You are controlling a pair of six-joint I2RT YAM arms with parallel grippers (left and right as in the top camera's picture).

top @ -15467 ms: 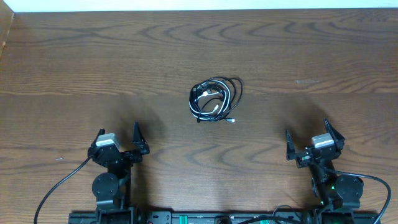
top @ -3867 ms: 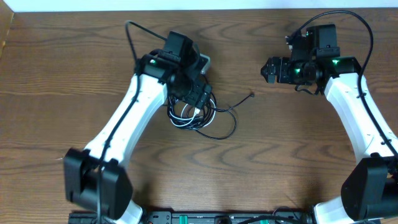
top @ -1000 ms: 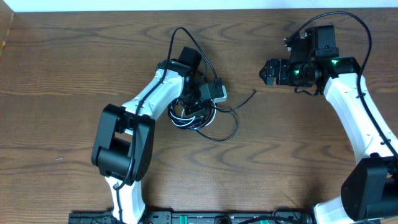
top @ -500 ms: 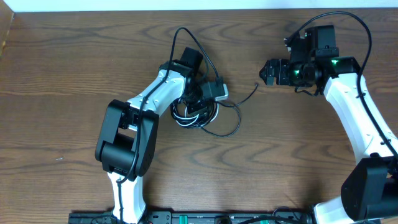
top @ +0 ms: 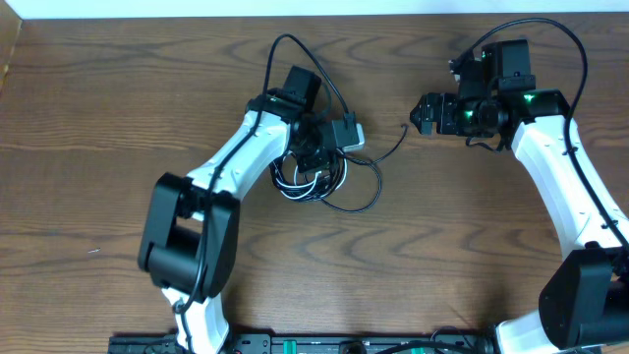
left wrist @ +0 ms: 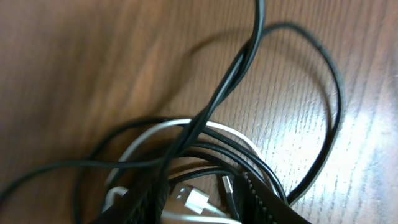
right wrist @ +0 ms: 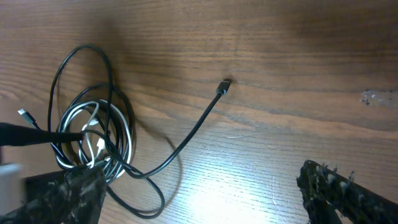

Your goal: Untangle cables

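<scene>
The left gripper (left wrist: 205, 205) hovers just above the bundle (top: 313, 179), its fingers (left wrist: 146, 199) partly spread astride the white cable (left wrist: 163, 124) and black cable (left wrist: 231, 81). Right of the bundle, the black plug (right wrist: 224, 85) lies just short of the right gripper (top: 425, 110), which gapes wide.

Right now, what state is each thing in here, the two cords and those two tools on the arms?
black cable: looped into one bundle with the white one, with one plug end stretched out free.
white cable: coiled, tangled with the black one.
left tool: just above the bundle, jaws apart, strands between them.
right tool: open, empty, hovering beside the black cable's free plug end.
</scene>
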